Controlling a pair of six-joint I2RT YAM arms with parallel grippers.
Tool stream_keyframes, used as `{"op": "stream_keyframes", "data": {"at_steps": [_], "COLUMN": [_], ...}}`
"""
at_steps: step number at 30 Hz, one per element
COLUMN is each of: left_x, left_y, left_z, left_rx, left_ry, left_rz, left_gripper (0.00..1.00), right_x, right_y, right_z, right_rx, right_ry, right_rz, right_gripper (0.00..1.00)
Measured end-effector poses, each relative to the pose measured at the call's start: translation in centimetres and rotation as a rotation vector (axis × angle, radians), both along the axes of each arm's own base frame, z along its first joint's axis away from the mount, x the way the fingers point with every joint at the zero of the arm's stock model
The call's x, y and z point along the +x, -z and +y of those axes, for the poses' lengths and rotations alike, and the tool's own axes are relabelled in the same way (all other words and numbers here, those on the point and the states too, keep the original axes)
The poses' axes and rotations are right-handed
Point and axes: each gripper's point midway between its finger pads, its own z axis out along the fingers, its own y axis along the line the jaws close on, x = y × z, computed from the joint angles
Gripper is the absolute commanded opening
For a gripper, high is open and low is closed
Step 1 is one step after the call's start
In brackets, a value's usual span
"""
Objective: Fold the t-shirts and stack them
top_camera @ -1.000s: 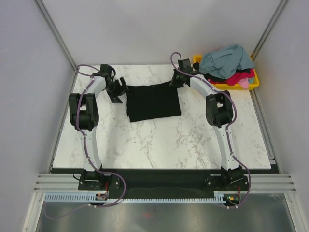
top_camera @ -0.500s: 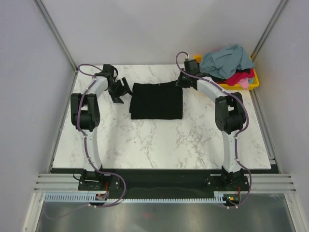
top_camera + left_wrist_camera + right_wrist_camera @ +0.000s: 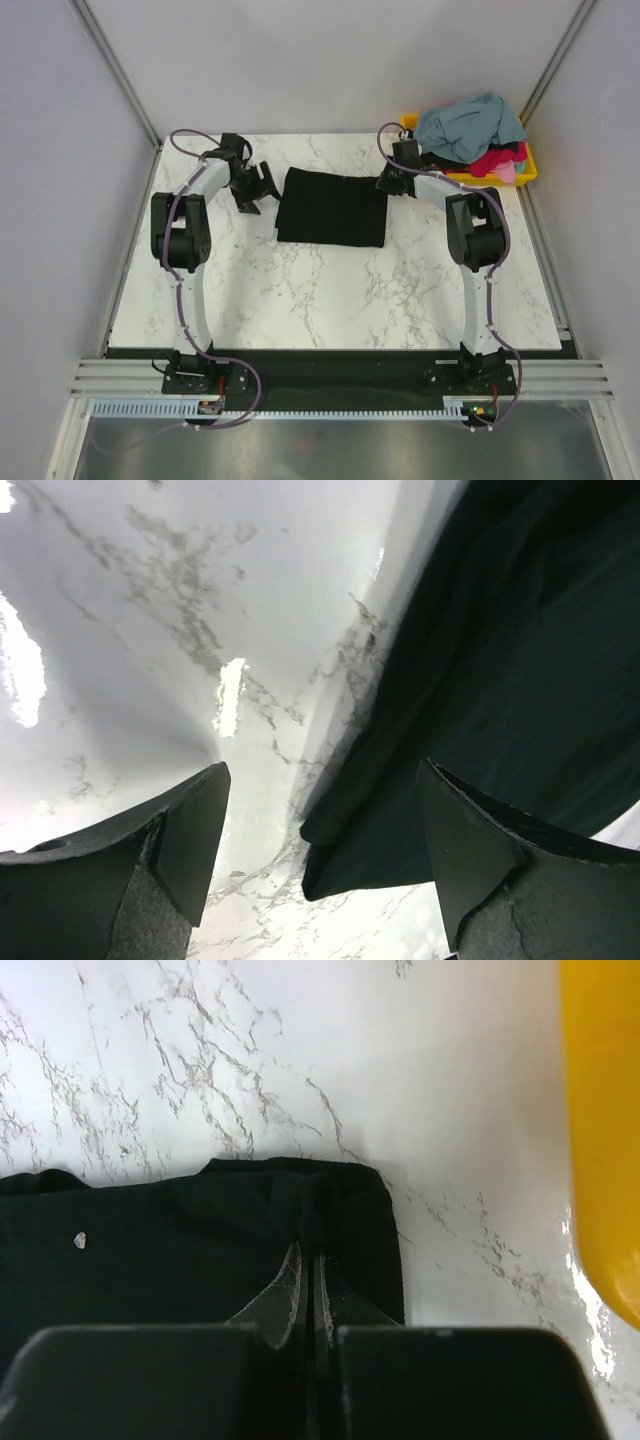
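Note:
A black t-shirt [image 3: 332,208], folded into a rectangle, lies flat on the marble table [image 3: 330,300] at the back. My right gripper [image 3: 390,182] is shut on its far right corner; the right wrist view shows the closed gripper [image 3: 308,1255] pinching the black cloth [image 3: 180,1250], which carries a small light speck. My left gripper [image 3: 262,185] stands open just left of the shirt. In the left wrist view the gripper [image 3: 322,780] hangs over the shirt's [image 3: 480,680] near left corner without touching it. More t-shirts, grey-blue [image 3: 465,125], magenta-red [image 3: 495,160] and pink [image 3: 505,173], are heaped in the bin.
The yellow plastic bin [image 3: 480,181] stands at the table's back right corner, close to my right gripper; its wall [image 3: 600,1140] shows at the right of the right wrist view. Grey walls close in the table on three sides.
The right gripper has dragged the black t-shirt to the right, toward the bin. The left gripper has followed to the right and stayed open.

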Motion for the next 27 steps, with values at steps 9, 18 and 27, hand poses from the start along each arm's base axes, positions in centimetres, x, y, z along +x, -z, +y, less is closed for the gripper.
{"op": "stream_keyframes", "data": {"at_steps": [9, 18, 27], "left_x": [2.7, 3.6, 4.8], "left_y": [-2.6, 1.1, 1.7], "left_z": [-4.1, -7.2, -8.7], "left_rx": [0.008, 0.096, 0.077], "left_ry": [0.102, 0.137, 0.142], "left_rz": [-0.123, -0.111, -0.127], "left_gripper": [0.92, 0.70, 0.02], "right_x": [0.1, -2.2, -7.1], "right_y": [0.0, -1.9, -8.7], "right_z": [0.2, -0.1, -4.4], "right_rx": [0.015, -0.059, -0.168], "right_ry": [-0.032, -0.105, -0.022], "right_rz": [-0.029, -0.008, -0.038], "right_gripper": [0.51, 0.92, 0.98]}}
